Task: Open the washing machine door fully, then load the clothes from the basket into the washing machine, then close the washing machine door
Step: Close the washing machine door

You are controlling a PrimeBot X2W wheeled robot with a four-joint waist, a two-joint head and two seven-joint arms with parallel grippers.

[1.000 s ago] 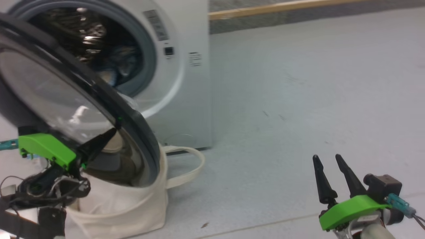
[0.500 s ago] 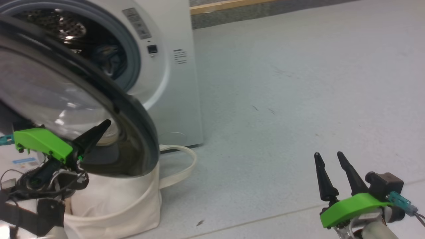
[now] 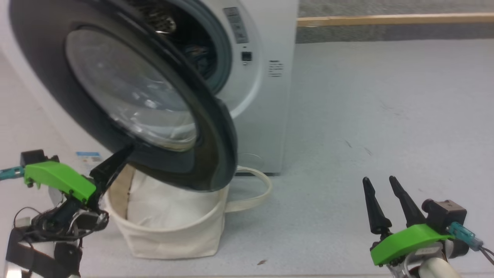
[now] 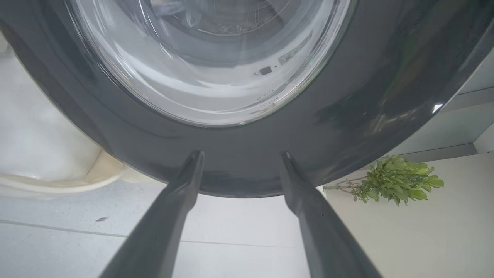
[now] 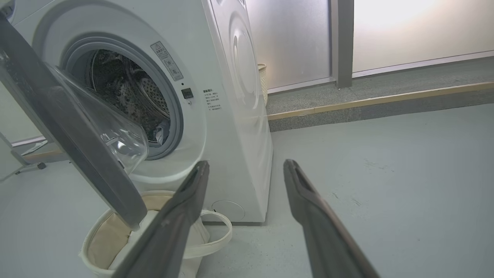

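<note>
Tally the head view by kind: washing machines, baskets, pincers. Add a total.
washing machine: 1
basket: 1
pincers: 2, the left pincer and the right pincer
Total: 4

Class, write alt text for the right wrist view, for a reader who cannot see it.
A white washing machine stands with its round dark-rimmed door partly open, the steel drum showing. A cream basket sits on the grey floor below the door. The right claw rises open in the foreground, holding nothing.
</note>
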